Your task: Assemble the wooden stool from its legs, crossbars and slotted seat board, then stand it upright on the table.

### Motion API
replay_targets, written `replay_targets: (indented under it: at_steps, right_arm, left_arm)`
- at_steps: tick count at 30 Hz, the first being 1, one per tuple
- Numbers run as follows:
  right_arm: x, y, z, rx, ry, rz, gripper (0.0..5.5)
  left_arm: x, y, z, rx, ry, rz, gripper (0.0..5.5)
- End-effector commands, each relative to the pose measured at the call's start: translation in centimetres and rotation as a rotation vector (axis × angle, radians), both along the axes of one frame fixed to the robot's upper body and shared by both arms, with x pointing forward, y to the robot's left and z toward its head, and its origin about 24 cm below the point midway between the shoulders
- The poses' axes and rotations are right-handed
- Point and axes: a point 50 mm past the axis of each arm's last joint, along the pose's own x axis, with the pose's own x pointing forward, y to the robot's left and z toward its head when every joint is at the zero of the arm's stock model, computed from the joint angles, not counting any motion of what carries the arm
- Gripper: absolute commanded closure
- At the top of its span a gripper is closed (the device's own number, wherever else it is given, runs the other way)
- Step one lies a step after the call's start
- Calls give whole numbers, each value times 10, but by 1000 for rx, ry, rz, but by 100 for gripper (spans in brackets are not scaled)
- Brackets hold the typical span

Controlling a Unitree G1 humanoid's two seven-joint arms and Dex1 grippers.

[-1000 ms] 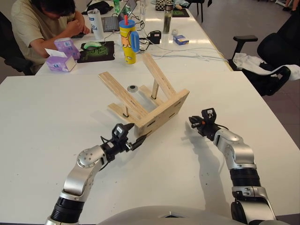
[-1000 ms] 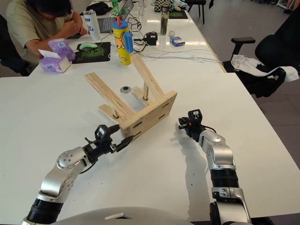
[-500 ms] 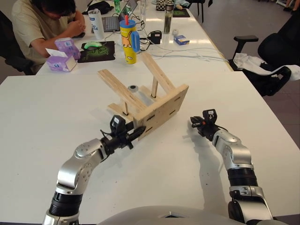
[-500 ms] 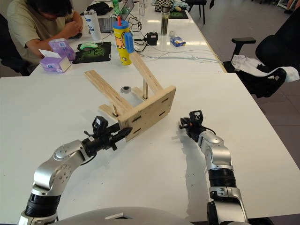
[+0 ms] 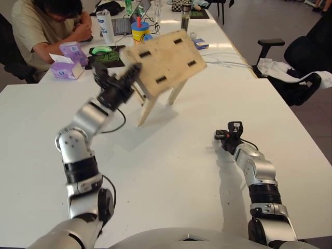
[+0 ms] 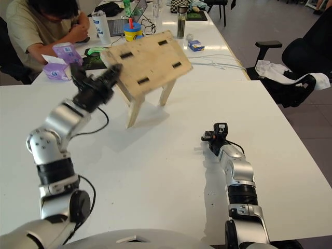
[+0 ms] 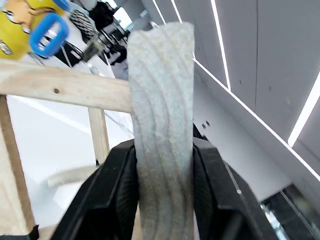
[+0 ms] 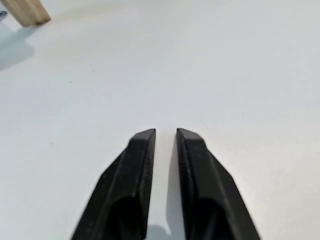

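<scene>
The left gripper (image 5: 130,71), clenched on the stool (image 5: 163,57), has swung it from lying on its side to legs-down in the upper centre, still tilted over the bench (image 5: 171,176). The right gripper (image 5: 218,136) rests lower right, nearly closed and empty. I judge that only levelling remains.

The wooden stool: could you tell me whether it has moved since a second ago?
Yes. The stool, clamped by the left gripper, has swung up off its side and away from the robot, now hiding most of the yellow cup behind it.
</scene>
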Motion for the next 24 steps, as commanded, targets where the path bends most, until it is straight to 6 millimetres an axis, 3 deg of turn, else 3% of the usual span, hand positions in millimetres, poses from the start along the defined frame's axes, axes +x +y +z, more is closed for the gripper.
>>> replay_targets:
  at_steps: [1,4,5,11,15,20,22,24]
  right_arm:
    - [3,11,-3,38,56,-12,471]
    - [6,14,-1,32,54,8,471]
    - [7,14,0,29,56,14,471]
    - [5,14,-4,15,79,36,471]
    - [0,16,-8,14,97,46,471]
    - [-1,15,-10,6,107,54,471]
    - [-2,13,-10,0,112,58,471]
    - [-3,11,-10,-7,115,59,471]
  left_arm:
    - [31,61,-51,23,290,229,420]
    - [28,69,-83,69,368,246,420]
    - [27,71,-86,47,368,245,382]
    - [23,86,-83,-82,274,308,276]
    - [-4,90,-82,-138,101,392,221]
    - [-61,62,-97,51,-62,323,221]
    - [-79,49,-107,279,-87,248,221]
    - [-92,18,-111,561,-210,29,221]
